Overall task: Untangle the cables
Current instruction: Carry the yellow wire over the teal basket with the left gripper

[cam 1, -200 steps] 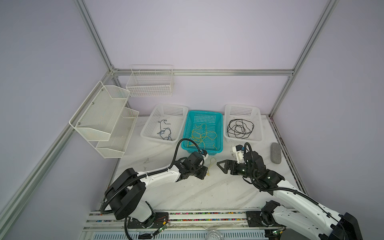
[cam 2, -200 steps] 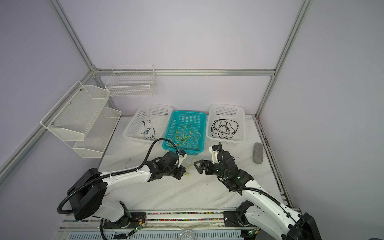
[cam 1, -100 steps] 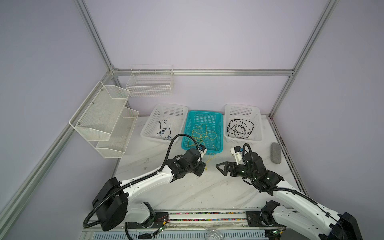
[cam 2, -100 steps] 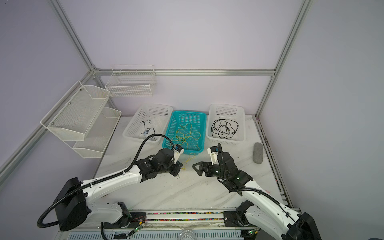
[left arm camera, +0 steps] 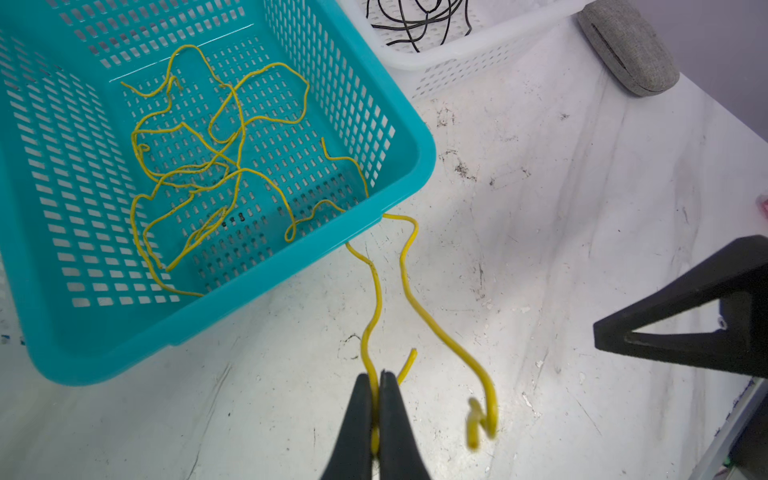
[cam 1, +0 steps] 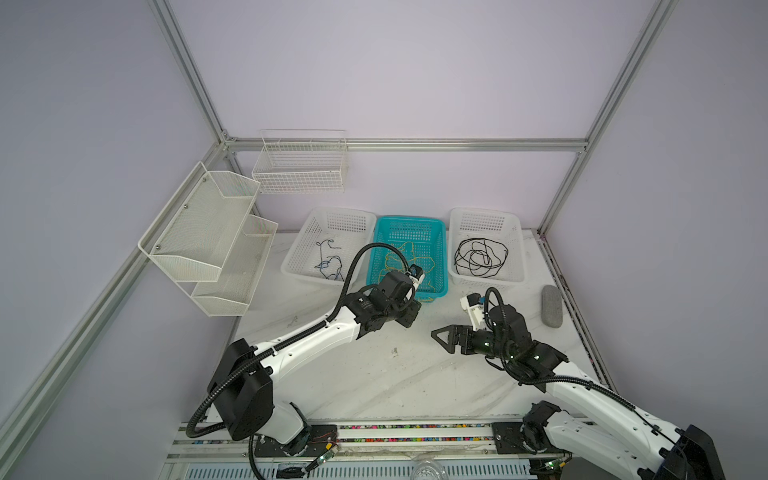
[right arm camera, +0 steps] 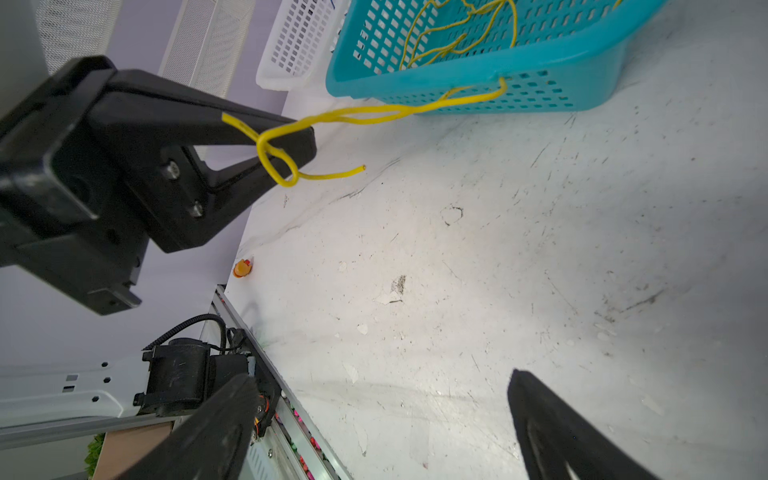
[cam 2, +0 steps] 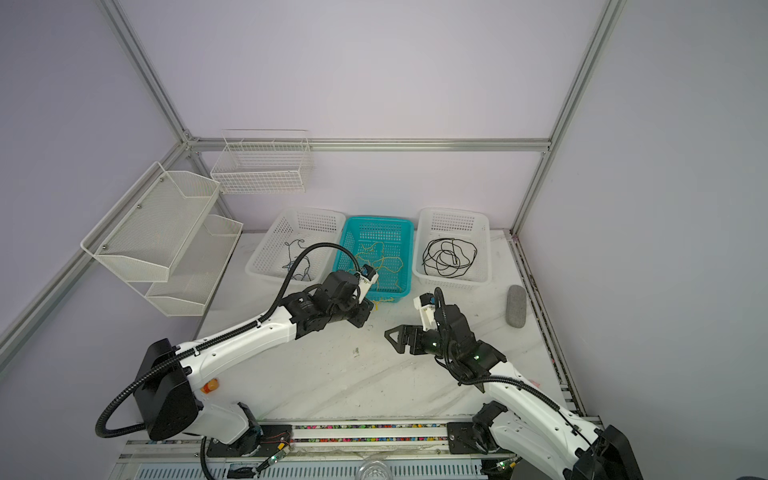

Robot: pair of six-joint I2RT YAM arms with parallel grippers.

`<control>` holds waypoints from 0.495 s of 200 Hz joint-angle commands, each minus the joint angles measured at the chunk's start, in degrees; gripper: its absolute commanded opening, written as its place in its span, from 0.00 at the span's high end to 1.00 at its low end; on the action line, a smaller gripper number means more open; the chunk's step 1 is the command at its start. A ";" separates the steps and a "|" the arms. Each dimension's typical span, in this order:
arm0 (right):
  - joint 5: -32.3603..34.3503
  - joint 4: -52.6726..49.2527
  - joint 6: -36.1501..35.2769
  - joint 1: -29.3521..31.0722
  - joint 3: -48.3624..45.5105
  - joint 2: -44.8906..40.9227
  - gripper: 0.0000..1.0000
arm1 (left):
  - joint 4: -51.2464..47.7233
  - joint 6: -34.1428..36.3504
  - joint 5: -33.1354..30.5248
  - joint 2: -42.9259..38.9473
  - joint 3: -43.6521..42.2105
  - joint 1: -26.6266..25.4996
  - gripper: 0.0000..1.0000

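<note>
Clamps one yellow cable [left arm camera: 376, 299] in the left gripper [left arm camera: 377, 376], jaws pressed flat together with only the cord between them. Leads away ahead of the fingertips in two strands, over the near rim of the teal basket [left arm camera: 424, 158] and into the yellow tangle [left arm camera: 199, 174] on the basket floor beyond. Curls into a small loop [right arm camera: 282, 166] right at the fingertips, with the free end poking out beside them.

Probably pinched this close to the loop to hold it clear of the white marbled table [left arm camera: 540, 208] and offer it to a second grip. Likely drawn outside the basket for working room.

Reaches the left arm far forward from its base, forearm almost straight, wrist tipped down toward the basket's near wall. Sets the right gripper [right arm camera: 382, 378] close beside the left one, spread wide and empty, fingertips aimed across at the loop, elbow folded and forearm low.

Farther beyond the right gripper: black cables [cam 1: 478, 257] in a white basket [cam 1: 517, 226]. Beyond the left arm, beside the teal basket: dark blue cords [cam 1: 328, 266] in a second white basket [cam 1: 291, 270].
</note>
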 commanded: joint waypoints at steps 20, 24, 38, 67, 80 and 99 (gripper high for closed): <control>0.49 -0.35 -1.37 0.13 -0.20 -1.15 0.03 | -0.73 1.56 4.67 -0.19 6.16 0.21 1.00; 0.54 -0.43 -1.42 0.13 -0.19 -1.17 0.03 | -0.89 1.42 5.03 -0.38 6.04 0.25 1.00; 0.70 -0.54 -1.49 0.13 -0.12 -1.17 0.03 | -1.61 0.64 6.66 -0.91 5.38 0.21 1.00; 0.93 -0.78 -1.71 0.13 0.21 -1.17 0.03 | -3.08 0.48 11.29 -3.08 4.39 0.25 1.00; 1.18 -0.75 -1.62 0.13 0.26 -1.25 0.03 | -3.68 0.35 12.47 -4.32 4.36 0.24 1.00; 1.70 -0.82 -1.58 0.17 0.36 -1.62 0.03 | -3.74 0.41 12.29 -7.75 4.50 0.25 1.00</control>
